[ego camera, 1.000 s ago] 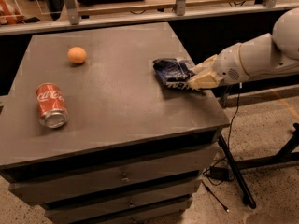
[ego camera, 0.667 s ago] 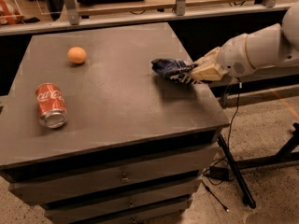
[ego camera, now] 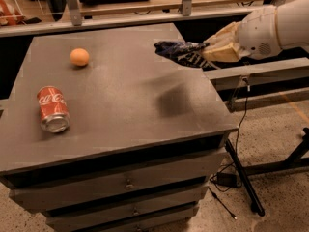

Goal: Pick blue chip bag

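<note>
The blue chip bag is a crumpled dark navy foil bag with white markings. It hangs in the air above the right part of the grey table top, casting a shadow on it. My gripper reaches in from the right on a white arm and is shut on the bag's right end. A red Coca-Cola can lies on its side at the table's left.
An orange ball rests at the back left of the table. The table has drawers below its front edge. A black stand with cables sits on the floor to the right. Shelving runs behind the table.
The gripper has lifted the blue chip bag off the table top and carried it upward. The can and the orange ball have not moved.
</note>
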Tool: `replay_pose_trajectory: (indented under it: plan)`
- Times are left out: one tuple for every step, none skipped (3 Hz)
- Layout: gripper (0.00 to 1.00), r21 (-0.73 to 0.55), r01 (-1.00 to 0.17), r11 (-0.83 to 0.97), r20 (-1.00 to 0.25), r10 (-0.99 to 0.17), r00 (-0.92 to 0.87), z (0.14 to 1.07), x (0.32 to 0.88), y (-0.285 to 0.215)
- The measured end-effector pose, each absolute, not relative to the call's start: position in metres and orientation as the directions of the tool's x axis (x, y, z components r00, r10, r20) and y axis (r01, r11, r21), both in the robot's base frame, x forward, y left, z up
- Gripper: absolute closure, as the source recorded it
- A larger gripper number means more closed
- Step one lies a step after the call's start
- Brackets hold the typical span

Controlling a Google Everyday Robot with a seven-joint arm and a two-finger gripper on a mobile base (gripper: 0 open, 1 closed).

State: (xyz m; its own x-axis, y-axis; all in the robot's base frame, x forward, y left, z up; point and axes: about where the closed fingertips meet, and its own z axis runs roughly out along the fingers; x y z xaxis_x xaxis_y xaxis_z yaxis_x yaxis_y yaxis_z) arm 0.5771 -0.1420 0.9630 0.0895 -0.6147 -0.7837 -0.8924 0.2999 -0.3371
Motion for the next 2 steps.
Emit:
replay_pose_trajectory:
  plan:
    - [1.0,-0.38,-0.904,0.198,-0.781,-0.591,0.199,0.988,0.571,-0.133]
    - [1.0,-0.384,-0.912,0.145,-0.771,-0.594,0.23,1.0,0.557,-0.135]
